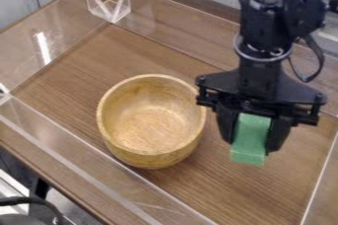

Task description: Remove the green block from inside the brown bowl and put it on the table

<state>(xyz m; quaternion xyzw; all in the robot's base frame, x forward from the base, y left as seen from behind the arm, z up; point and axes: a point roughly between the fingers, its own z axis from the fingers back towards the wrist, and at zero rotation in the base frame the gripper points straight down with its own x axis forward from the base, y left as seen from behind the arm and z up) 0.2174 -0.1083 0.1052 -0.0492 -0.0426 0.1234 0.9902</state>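
Green block (251,139) – upright, held above the table (79,66) – beside the empty brown bowl (152,121).

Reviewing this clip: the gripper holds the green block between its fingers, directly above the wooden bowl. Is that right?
Not quite. The gripper does hold the green block between its fingers, but to the right of the wooden bowl, over the bare table, not above the bowl. The camera view shows the bowl empty.
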